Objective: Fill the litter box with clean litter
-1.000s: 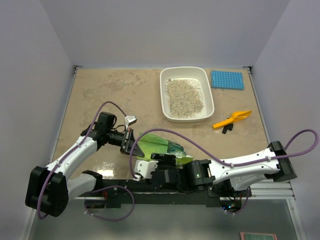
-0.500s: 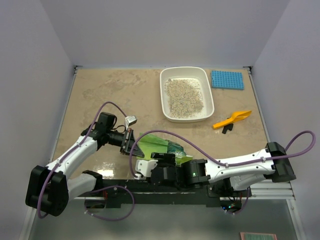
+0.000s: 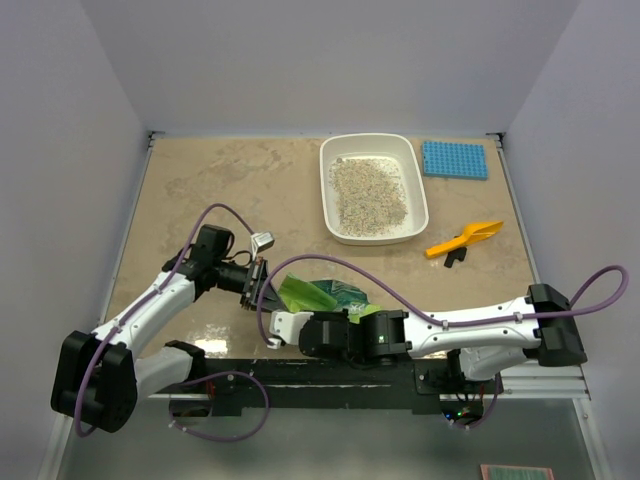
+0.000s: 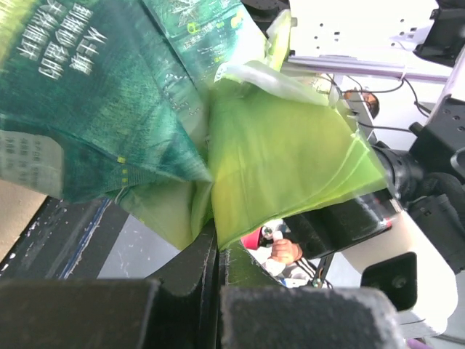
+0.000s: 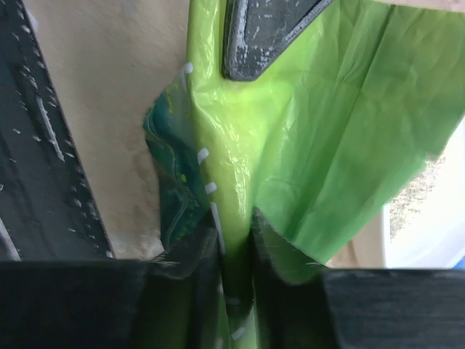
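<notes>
The white, rounded litter box (image 3: 372, 143) is placed at one o'clock on the tabletop (image 3: 220, 190) and is partly covered inside with speckled beige-grey clean litter (image 3: 368, 192). A green bag (image 3: 312, 293) is clamped by the left pincer (image 4: 214, 254) and the right pincer (image 5: 236, 240).

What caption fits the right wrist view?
Right end effector shut on a fold of the green bag, close-up above the table.

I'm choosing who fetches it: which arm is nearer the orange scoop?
Right. The right arm lies just on the near side of the orange scoop; the left arm sits far to its left. The left tool and right tool both clamp the green bag.
</notes>
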`<action>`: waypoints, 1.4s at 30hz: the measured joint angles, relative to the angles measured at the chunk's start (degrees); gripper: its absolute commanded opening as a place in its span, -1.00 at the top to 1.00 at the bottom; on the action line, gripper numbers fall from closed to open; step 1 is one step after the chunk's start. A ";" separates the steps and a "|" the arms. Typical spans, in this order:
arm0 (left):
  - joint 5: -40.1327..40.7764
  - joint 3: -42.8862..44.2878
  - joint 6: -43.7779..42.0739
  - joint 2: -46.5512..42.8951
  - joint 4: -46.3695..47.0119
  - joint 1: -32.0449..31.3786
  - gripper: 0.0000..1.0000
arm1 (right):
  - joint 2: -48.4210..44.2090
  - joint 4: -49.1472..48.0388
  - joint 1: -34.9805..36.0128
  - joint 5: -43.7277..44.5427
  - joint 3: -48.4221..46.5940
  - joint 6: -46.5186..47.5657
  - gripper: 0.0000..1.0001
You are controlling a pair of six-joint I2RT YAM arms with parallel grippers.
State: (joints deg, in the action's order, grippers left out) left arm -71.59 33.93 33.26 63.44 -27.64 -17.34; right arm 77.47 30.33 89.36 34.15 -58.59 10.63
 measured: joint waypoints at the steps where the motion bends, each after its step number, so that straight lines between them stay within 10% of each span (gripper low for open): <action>1: -0.04 0.00 -0.02 0.00 0.02 -0.04 1.00 | 0.26 0.02 -0.13 -0.63 0.00 0.11 1.00; 15: 12.96 13.62 -12.55 -4.39 -3.82 -0.17 -0.17 | -3.08 1.75 -6.45 -8.74 -0.20 1.20 1.00; 29: 14.27 7.63 -24.13 -24.74 11.30 -2.38 -0.36 | -7.93 13.66 -20.87 -33.81 -4.24 5.07 1.00; 42: 18.08 5.22 -34.38 -15.56 17.33 -18.82 -0.46 | -4.24 18.08 -22.99 -42.73 -8.37 5.46 1.00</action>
State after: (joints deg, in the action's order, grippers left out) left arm -53.52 39.16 -1.13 47.88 -10.31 -36.16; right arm 73.23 48.40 66.37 -8.58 -66.96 16.10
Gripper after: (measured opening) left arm 0.722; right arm 0.019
